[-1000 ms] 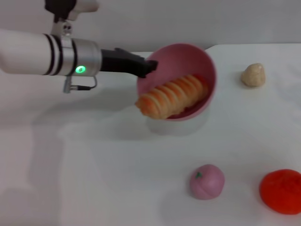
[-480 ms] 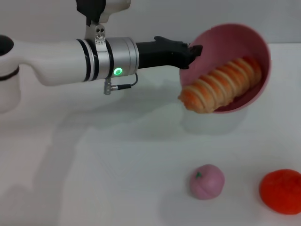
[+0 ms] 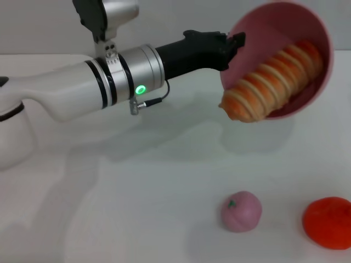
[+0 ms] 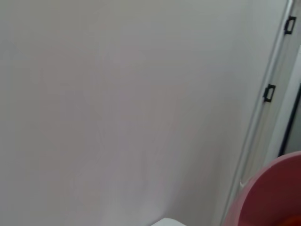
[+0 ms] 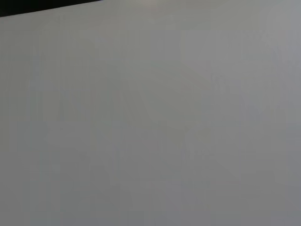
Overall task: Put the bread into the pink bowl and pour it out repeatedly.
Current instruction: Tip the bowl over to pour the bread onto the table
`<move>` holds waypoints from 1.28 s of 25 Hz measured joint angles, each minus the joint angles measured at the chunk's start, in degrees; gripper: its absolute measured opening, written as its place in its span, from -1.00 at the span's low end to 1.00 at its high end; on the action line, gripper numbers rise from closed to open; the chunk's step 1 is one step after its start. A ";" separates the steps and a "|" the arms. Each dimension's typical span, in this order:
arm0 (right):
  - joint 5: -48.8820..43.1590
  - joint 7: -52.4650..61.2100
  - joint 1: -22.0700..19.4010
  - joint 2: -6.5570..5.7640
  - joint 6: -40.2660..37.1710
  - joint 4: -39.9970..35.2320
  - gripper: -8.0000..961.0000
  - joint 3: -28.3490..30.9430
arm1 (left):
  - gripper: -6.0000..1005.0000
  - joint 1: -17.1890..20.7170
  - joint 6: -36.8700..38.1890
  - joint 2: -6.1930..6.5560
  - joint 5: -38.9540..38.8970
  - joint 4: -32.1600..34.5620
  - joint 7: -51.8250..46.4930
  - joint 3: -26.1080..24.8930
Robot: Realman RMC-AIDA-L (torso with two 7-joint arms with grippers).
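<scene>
My left gripper [image 3: 235, 44] is shut on the rim of the pink bowl [image 3: 285, 24], holding it in the air at the upper right of the head view, tipped toward me. The bread [image 3: 271, 82], orange-and-cream striped, lies inside the bowl with its lower end sticking out past the rim. In the left wrist view a slice of the pink bowl [image 4: 273, 193] shows against a grey wall. My right gripper is out of view; its wrist view shows only a plain grey surface.
On the white table [image 3: 137, 208] lie a small pink peach-like ball [image 3: 241, 211] near the front and an orange-red fruit [image 3: 328, 222] at the front right. A faint shadow of the bowl falls on the table below it.
My left arm has carried the bowl with the bread up and to the right. The small beige lump seen one second ago is now hidden behind the bowl.
</scene>
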 joint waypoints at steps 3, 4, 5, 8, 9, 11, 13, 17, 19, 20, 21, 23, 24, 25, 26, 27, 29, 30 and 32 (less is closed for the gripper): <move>-0.02 0.00 0.04 0.00 -0.28 -0.05 0.06 -0.09 | -0.92 -0.15 1.19 -0.12 -2.00 -0.02 2.84 2.49; -0.02 0.00 0.07 0.00 -0.44 -0.05 0.06 -0.12 | -0.92 -0.38 2.28 -0.12 -2.25 -0.02 3.53 3.35; -0.03 0.00 0.09 0.00 -0.57 -0.03 0.06 -0.17 | -0.92 -0.74 4.08 -0.12 -2.37 -0.02 4.32 4.48; -0.08 0.00 0.09 0.00 -0.71 -0.02 0.06 -0.30 | -0.92 -1.94 9.92 -0.01 -2.21 -0.03 5.79 7.43; -0.11 0.00 0.07 0.00 -0.71 -0.03 0.06 -0.37 | -0.92 -2.34 11.58 0.06 -2.08 -0.02 5.98 8.31; -0.12 0.00 0.03 0.00 -0.72 -0.02 0.06 -0.54 | -0.92 -3.05 15.08 0.22 -1.70 -0.02 6.22 9.73; -0.14 0.00 -0.06 0.00 -0.72 -0.02 0.06 -0.75 | -0.92 -3.05 15.08 0.22 -1.70 -0.02 6.22 9.73; -0.17 0.00 -0.09 0.00 -0.73 0.02 0.06 -0.92 | -0.92 -3.57 18.69 0.06 -0.66 0.21 8.43 10.07; -0.17 0.00 -0.21 0.04 -0.73 0.00 0.05 -1.00 | -0.92 -3.74 19.81 -0.07 -0.72 0.57 10.44 10.81; -0.17 0.00 -0.29 0.07 -0.75 -0.04 0.05 -1.06 | -0.92 -3.74 19.81 -0.07 -0.72 0.57 10.44 10.81; -0.17 0.00 -0.33 0.09 -0.78 -0.06 0.05 -1.15 | -0.92 -3.74 19.81 -0.07 -0.72 0.57 10.44 10.81; -0.17 0.00 -0.37 0.14 -0.81 -0.09 0.05 -1.37 | -0.92 -3.95 23.14 -0.09 -0.76 2.33 13.56 13.61; -0.17 0.00 -0.37 0.15 -0.82 -0.09 0.05 -1.49 | -0.92 -4.02 24.39 -0.10 -0.73 2.81 14.50 14.26; -0.17 0.00 -0.37 0.16 -0.82 -0.09 0.05 -1.57 | -0.92 -4.02 24.39 -0.10 -0.73 2.81 14.50 14.26; -0.17 0.00 -0.37 0.16 -0.82 -0.10 0.05 -1.62 | -0.92 -4.07 25.29 -0.11 -0.71 3.19 15.21 14.79; -0.17 0.00 -0.36 0.17 -0.82 -0.12 0.05 -1.68 | -0.92 -4.24 28.67 -0.11 -0.66 4.27 17.53 16.49; -0.17 0.00 -0.36 0.18 -0.89 -0.17 0.05 -1.81 | -0.92 -4.41 32.20 -0.11 -0.64 5.43 19.87 18.14; -0.17 0.00 -0.36 0.18 -0.95 -0.18 0.05 -1.89 | -0.92 -4.41 32.20 -0.11 -0.64 5.43 19.87 18.14; -0.17 0.00 -0.36 0.18 -1.21 -0.18 0.05 -2.08 | -0.92 -4.52 36.22 -0.11 -0.45 6.90 22.26 19.84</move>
